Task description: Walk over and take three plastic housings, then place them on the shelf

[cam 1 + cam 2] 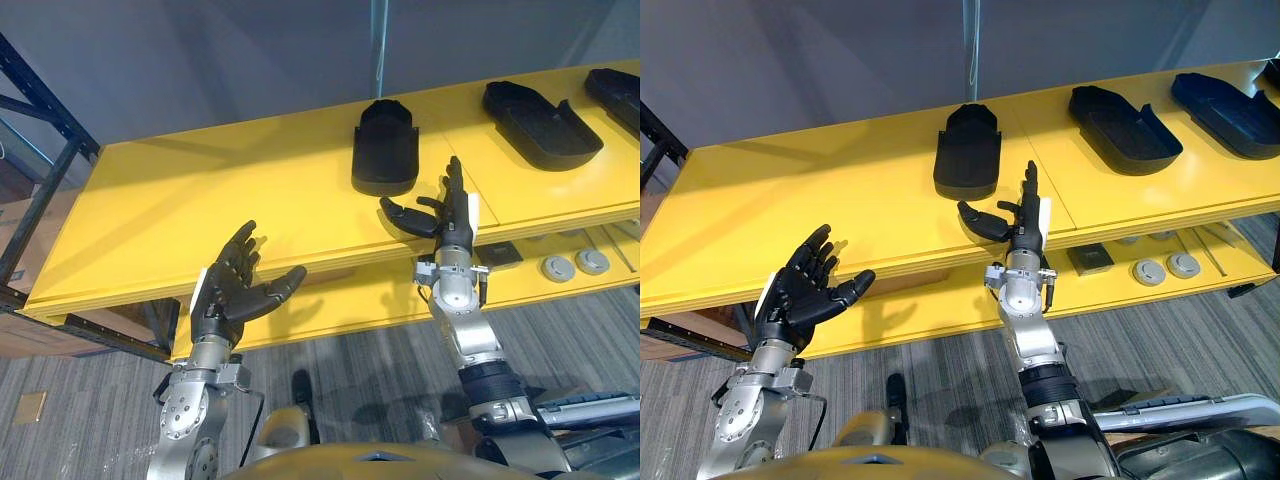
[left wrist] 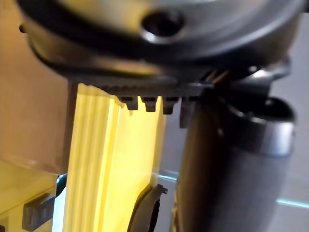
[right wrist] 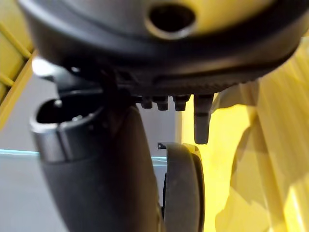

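The rightmost housing (image 1: 618,95) is cut off, beyond the splayed, empty right hand (image 1: 458,224); the left hand (image 1: 225,295) is likewise splayed and empty, before the yellow shelf (image 1: 200,190).

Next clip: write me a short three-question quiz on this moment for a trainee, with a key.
1. True or false: the left hand is curled round a housing.
2. How many black housings lie on top of the yellow shelf? A) one B) two C) four
3. Fill in: the hand raised just in front of the leftmost housing is the ____ hand.

Key
1. False: its fingers are open, its palm faces inward and it holds nothing.
2. C: the leftmost housing, the two middle housings and the rightmost housing.
3. Right: the right hand stands with straight fingers at the shelf's front edge.
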Controlling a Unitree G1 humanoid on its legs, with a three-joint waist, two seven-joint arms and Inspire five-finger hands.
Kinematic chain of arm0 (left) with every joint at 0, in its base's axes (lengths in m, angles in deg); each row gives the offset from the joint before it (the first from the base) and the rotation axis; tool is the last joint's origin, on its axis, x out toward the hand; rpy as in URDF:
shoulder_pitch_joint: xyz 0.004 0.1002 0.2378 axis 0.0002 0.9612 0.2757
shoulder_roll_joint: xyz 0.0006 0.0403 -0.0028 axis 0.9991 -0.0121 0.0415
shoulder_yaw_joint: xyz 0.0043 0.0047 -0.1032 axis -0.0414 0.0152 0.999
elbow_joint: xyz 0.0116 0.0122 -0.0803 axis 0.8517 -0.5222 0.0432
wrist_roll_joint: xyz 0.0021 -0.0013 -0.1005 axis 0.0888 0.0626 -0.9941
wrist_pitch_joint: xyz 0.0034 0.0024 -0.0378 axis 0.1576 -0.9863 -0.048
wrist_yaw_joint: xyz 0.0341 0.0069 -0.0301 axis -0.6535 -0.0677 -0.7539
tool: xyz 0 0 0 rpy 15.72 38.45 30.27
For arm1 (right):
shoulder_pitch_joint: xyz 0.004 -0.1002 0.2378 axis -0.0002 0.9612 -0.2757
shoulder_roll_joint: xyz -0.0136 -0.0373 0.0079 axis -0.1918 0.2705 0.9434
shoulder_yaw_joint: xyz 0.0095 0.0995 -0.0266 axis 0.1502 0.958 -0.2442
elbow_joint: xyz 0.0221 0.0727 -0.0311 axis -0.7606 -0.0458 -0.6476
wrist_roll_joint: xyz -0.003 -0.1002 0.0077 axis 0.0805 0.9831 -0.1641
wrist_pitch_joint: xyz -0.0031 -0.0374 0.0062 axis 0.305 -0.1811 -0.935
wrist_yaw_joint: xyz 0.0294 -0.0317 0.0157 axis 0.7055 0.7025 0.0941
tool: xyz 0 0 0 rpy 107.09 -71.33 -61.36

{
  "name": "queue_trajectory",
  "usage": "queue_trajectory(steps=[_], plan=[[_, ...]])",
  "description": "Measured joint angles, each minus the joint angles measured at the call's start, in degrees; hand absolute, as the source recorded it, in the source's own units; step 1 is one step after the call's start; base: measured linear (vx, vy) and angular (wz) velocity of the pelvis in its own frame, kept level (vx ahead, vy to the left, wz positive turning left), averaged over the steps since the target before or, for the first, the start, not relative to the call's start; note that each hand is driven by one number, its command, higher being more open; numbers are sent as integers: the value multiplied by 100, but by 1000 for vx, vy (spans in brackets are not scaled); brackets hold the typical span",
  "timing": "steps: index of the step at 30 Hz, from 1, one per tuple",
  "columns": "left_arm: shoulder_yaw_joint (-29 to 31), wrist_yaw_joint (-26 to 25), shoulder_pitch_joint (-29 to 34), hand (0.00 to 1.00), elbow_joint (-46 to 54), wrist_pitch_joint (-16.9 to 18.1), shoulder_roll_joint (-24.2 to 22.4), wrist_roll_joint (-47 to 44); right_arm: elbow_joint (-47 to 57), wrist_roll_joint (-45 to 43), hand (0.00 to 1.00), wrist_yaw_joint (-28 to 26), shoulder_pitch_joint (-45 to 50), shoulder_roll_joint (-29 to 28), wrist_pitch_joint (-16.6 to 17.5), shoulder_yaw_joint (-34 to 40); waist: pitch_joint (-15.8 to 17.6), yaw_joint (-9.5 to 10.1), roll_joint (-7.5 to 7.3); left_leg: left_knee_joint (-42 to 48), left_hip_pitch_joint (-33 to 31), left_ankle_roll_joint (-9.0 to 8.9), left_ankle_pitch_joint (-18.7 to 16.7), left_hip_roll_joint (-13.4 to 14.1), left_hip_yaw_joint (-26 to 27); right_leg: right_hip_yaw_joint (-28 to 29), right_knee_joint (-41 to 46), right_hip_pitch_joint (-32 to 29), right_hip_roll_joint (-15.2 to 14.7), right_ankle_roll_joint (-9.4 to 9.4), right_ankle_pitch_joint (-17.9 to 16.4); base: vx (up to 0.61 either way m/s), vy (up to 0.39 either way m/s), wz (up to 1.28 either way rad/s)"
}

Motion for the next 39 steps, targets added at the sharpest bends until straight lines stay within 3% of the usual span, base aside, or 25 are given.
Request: queue_trajectory(steps=[3, 6, 12, 19, 22, 30, 35, 39], plan=[[-101, 72, -55, 100, 33, 100, 4, -27, 106, -114, 100, -125, 77, 2, 58, 13, 6, -22, -5, 0, 2, -1, -2, 3, 15, 15, -6, -8, 1, 0, 1, 0, 0, -1], [-112, 239, -128, 100, 219, 248, 6, -185, 751, -340, 100, -669, 532, 3, 195, 41, 19, -67, -24, 0, 16, 8, -8, 10, 86, 75, -42, -27, 5, 30, 25, 1, -2, -9], [131, 432, -713, 100, 766, 532, 149, -431, 2363, -949, 100, -1696, 1455, 56, 771, 379, 118, -329, -177, 0, 171, -9, -48, 70, 345, 323, -66, -55, 28, 59, 47, 10, -31, -21], [289, 496, -894, 100, 920, 542, 154, -599, 3033, -954, 100, -2040, 2283, 50, 845, 1097, 126, -529, -194, 1, 218, -37, -96, 109, 565, 561, -184, -139, 72, 50, 147, 13, -18, -17], [339, 258, -897, 100, 919, 441, 154, -599, 3034, -960, 100, -2062, 2544, 48, 841, 1114, 152, -633, -233, 1, 244, -41, -114, 117, 605, 594, -189, -145, 77, 50, 147, 14, -19, -10], [335, -832, -1324, 100, 465, 290, 157, -524, 3421, -1113, 100, -2613, 2753, 240, 914, 1207, 240, -656, -354, 3, 277, -56, -170, 188, 840, 856, -150, -329, 116, 28, 154, 0, -14, -14], [235, -1545, -1730, 100, -104, 95, 163, 273, 3501, -1221, 100, -2575, 2759, 313, 1223, 1405, 398, -809, -528, 7, 74, -39, -156, 209, 921, 958, -158, -559, 137, 2, 223, 1, 1, -7], [-2, -1659, -2131, 100, -493, 14, 233, 329, 3502, -1219, 100, -2537, 2753, 312, 1281, 1429, 656, -810, -605, 182, 42, -31, -223, 242, 1005, 1065, -167, -586, 135, 1, 261, 14, 2, -14]])
